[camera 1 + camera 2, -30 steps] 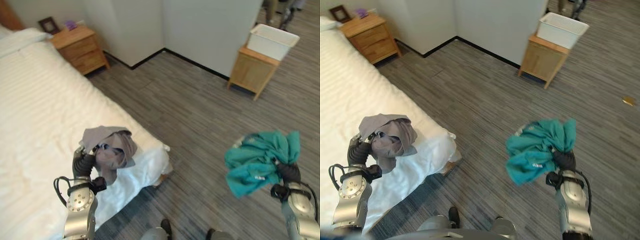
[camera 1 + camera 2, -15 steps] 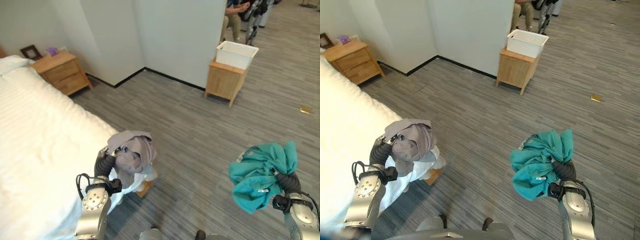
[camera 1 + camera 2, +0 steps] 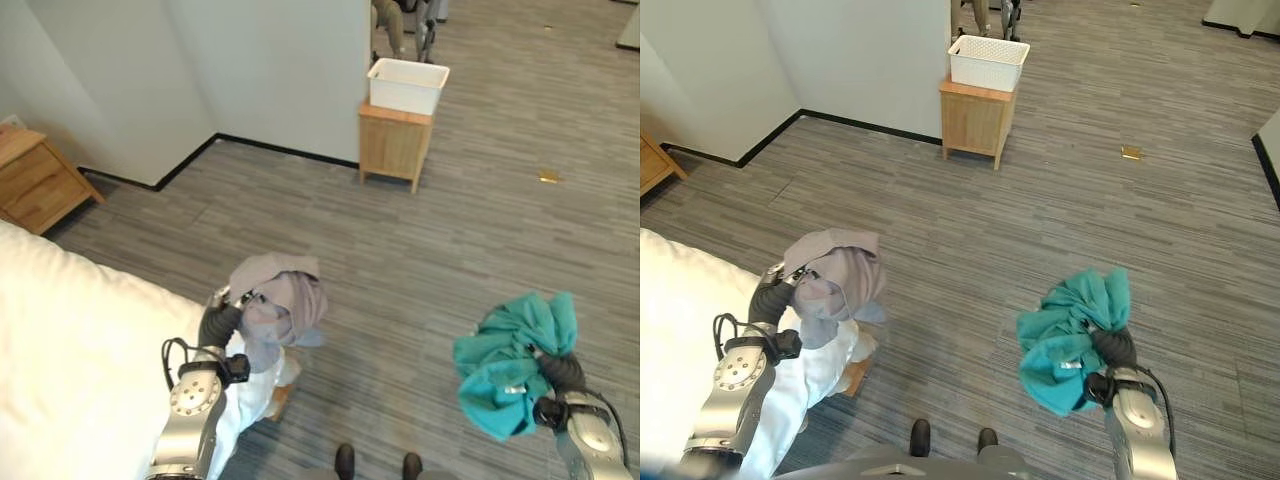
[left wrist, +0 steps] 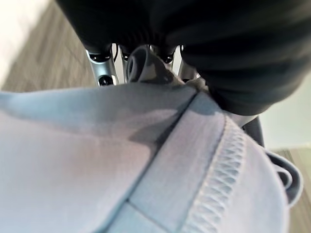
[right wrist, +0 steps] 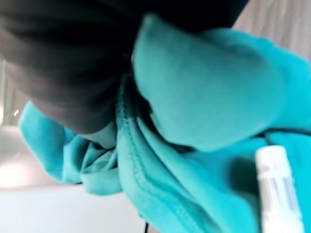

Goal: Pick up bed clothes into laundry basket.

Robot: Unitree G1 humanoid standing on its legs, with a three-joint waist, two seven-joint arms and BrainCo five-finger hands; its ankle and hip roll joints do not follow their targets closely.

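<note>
Both eye views look down from head height w/ a slight sideways offset, sharing the bed corner (image 3: 60, 340), the floor and the far laundry basket (image 3: 988, 62). Each wrist view sits v. close along its own hand, right against cloth.

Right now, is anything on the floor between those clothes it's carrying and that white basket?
No, only bare grey floor in both eye views, between the grey garment, the teal garment and the basket.

A bedroom: a white bed (image 3: 70, 350) at eight o'clock, a wooden nightstand (image 3: 35, 185) at ten, grey plank floor (image 3: 480, 230), and a white basket (image 3: 407, 85) on a small cabinet (image 3: 395, 145) at twelve.
</note>
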